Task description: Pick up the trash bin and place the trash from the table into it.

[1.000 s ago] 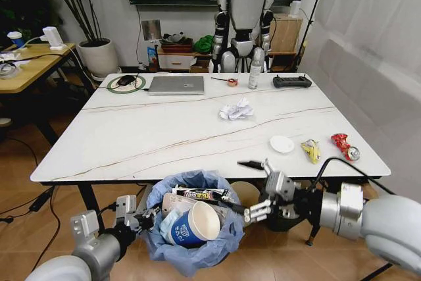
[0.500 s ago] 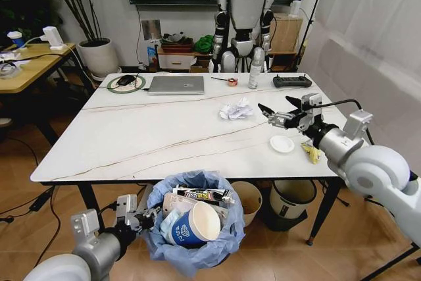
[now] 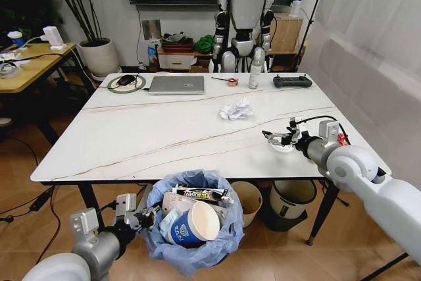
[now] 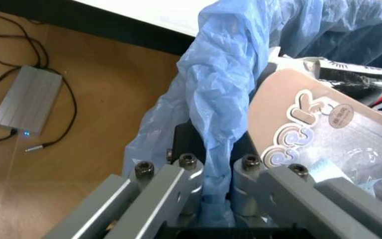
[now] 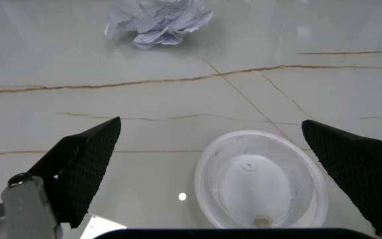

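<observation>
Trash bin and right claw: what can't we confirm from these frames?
- Trash bin base: head view, hidden by the bag; bag covers the walls.
- Bin's lower contents: buried under the blue paper cup.
- Wrappers beside the white lid: head view, hidden behind the right claw and wrist.
- Left claw fingertips: wrapped in bag plastic.

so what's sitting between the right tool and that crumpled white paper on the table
Nothing but bare table. In the right wrist view the open right tool straddles a white lid, and the marble up to the crumpled paper is bare.
</observation>
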{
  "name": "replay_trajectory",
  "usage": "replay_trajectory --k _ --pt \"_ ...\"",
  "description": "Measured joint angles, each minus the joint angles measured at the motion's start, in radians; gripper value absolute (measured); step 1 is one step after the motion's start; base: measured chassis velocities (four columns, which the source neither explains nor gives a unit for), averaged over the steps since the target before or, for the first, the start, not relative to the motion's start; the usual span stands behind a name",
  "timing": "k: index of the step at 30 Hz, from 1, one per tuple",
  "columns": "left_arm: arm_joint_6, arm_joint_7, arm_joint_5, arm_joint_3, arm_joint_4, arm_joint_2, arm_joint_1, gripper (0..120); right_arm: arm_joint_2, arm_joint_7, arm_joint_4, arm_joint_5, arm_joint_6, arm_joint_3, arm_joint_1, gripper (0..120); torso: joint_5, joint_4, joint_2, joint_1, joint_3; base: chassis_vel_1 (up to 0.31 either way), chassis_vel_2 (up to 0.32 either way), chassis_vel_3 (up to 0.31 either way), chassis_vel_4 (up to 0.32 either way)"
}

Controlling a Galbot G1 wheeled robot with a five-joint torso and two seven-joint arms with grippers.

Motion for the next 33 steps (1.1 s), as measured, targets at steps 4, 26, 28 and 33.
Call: replay_trajectory --k 4,26,28,33 --pt "0.0 0.0 0.0 0.001 0.005 -0.001 -0.006 0 -0.013 -0.022 0.01 -0.021 0.02 0.012 -0.04 100 -0.0003 -0.0003 0.0 0.0 0.0 0.0 0.0 0.0 0.0" --pt "-0.001 0.0 0.003 0.007 0.013 -0.007 -0.024 0 0.009 -0.086 -0.034 -0.101 0.065 -0.023 -0.075 86 -0.0002 -0.0001 0.0 0.0 0.0 0.0 0.0 0.0 0.0" --pt "-0.002 0.0 0.003 0.007 0.013 -0.007 -0.023 0 0.013 -0.087 -0.042 -0.106 0.067 -0.026 -0.075 78 -0.0002 -0.0001 0.0 0.0 0.0 0.0 0.0 0.0 0.0" --pt "-0.002 0.0 0.003 0.006 0.012 -0.006 -0.021 0 0.01 -0.087 -0.049 -0.108 0.068 -0.026 -0.072 62 -0.0003 0.0 0.0 0.0 0.0 0.0 0.0 0.0 0.0"
